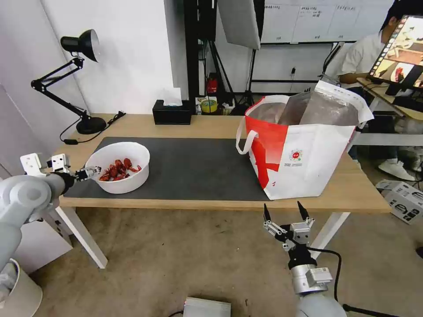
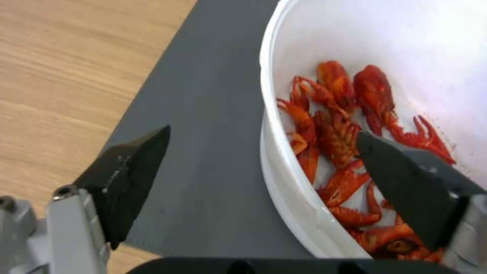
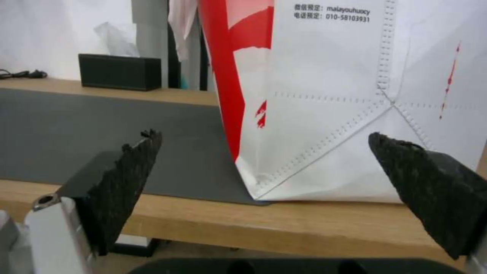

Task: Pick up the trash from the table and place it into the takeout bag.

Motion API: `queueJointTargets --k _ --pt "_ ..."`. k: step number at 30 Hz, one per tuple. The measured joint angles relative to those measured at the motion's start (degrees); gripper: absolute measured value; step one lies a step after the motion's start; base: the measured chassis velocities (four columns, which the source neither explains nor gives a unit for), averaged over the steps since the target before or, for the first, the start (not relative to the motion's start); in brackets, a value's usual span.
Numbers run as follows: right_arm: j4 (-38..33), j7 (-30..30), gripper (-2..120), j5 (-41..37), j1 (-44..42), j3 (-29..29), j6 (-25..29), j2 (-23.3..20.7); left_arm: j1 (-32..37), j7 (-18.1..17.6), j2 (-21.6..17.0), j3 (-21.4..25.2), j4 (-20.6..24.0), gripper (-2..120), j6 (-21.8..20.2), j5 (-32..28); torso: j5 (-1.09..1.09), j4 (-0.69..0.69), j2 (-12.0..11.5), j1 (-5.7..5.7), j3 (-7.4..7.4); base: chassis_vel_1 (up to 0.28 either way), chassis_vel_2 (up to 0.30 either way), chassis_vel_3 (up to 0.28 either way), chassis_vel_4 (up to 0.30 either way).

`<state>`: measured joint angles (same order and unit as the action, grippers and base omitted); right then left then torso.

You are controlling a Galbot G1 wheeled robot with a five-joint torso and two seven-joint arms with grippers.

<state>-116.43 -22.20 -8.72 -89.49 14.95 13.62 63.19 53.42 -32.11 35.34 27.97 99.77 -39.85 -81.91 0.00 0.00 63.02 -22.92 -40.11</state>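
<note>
Red shells (image 1: 118, 170) lay in a white bowl (image 1: 119, 167) at the left of the frame, on the grey mat (image 1: 189, 169) of the table (image 1: 211, 125). Left gripper (image 1: 93, 171) was at the bowl's left rim, jaws spread astride the wall: one finger (image 2: 127, 179) outside over the mat, the other (image 2: 411, 182) inside above the shells. Takeout bag (image 1: 304, 154) stood open at right of centre, on the mat's right end. Right gripper (image 1: 285, 210) hung in front of the table's front edge, above table height, lower centre-right, tips level toward the bag, jaws spread, holding nothing. Black tissue box (image 1: 172, 112) sat at the back edge.
</note>
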Motion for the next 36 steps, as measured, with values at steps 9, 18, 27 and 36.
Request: queueJointTargets --k 9,18,27,36 --pt "0.4 -0.1 100 0.0 0.2 0.0 0.0 0.2 -2.6 -0.5 -0.1 -3.2 -1.1 65 -0.6 -0.2 0.00 0.00 0.0 0.00 0.00 0.000 0.000 0.000 0.000" --pt "0.4 -0.1 100 0.0 0.2 0.1 0.0 0.3 -4.1 -0.8 -0.2 -4.7 -1.6 34 -1.0 -0.2 0.00 -0.01 0.0 0.01 0.00 0.000 0.000 0.000 0.000" --pt "0.4 -0.2 100 0.0 0.1 0.1 0.0 0.3 -4.3 -1.0 -0.3 -5.5 -1.8 1 -1.2 -0.1 0.00 -0.01 0.0 0.01 0.00 0.000 0.000 0.000 0.000" --pt "0.5 -0.2 100 0.0 0.1 0.1 0.0 0.4 -4.3 -1.0 -0.3 -4.9 -1.0 0 -1.4 0.0 0.00 -0.01 0.0 0.01 0.00 0.000 0.000 0.000 0.000"
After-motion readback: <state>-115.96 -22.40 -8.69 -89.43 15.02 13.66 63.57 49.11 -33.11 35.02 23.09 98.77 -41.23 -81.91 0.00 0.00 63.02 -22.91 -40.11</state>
